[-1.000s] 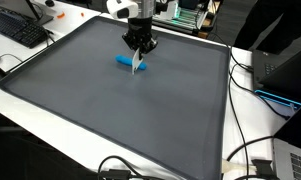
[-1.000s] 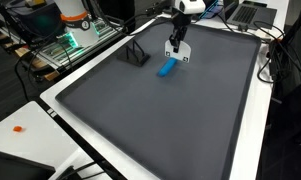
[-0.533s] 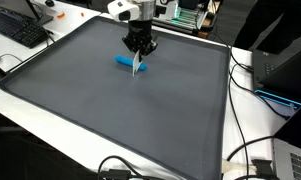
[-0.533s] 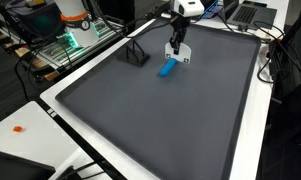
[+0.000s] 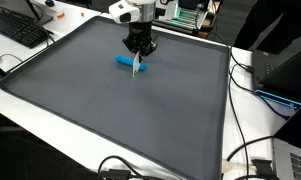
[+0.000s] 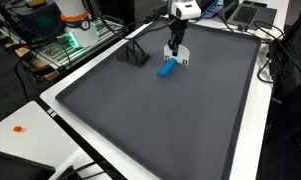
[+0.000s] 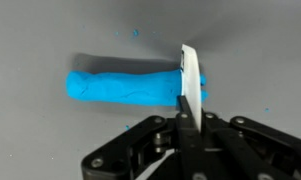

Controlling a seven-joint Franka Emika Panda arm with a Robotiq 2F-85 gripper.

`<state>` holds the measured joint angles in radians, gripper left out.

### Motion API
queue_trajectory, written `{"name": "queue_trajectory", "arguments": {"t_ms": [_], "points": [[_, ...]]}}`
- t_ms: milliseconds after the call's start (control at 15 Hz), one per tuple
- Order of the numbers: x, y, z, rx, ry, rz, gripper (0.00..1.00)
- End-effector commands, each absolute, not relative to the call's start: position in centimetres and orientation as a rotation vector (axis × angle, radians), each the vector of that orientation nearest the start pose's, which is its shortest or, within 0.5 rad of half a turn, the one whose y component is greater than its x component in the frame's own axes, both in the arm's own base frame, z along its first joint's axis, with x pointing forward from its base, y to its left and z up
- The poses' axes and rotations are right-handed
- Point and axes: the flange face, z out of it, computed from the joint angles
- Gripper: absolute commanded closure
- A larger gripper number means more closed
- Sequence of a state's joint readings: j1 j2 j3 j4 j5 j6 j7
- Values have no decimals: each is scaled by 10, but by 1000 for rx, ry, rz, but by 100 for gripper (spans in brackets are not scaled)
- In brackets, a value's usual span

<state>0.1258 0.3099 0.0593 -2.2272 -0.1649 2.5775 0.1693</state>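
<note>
Wrist view shows your pincer (image 7: 186, 122) clamped on a thin white plastic blade (image 7: 191, 72), held upright so its edge crosses the blue clay roll (image 7: 120, 87) near one end, on the grey surface (image 7: 40, 35).

Black claw (image 7: 184, 125) in from 6 o'clock, clamped on a thin white blade (image 7: 190, 80) standing edge-on and pointing toward 12 o'clock. Across the middle, a blue roll (image 7: 125, 87) lying flat from 9 to 3 o'clock on the grey counter (image 7: 50, 40), its 3 o'clock end crossed by the blade. Tiny blue specks (image 7: 136, 33) scattered toward 12 o'clock.
</note>
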Motion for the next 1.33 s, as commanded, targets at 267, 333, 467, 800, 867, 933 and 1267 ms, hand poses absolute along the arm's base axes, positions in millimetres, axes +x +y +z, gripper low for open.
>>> {"name": "queue_trajectory", "arguments": {"t_ms": [267, 333, 467, 800, 867, 933, 1267], "points": [[525, 103, 211, -3216, -315, 129, 99], [524, 105, 211, -3211, -320, 152, 99], [522, 108, 211, -3206, -330, 177, 99], [520, 121, 216, -3127, -307, 164, 99], [520, 123, 218, -3113, -293, 163, 99], [521, 124, 220, -3099, -286, 159, 99], [526, 123, 234, -3058, -253, 133, 99]]}}
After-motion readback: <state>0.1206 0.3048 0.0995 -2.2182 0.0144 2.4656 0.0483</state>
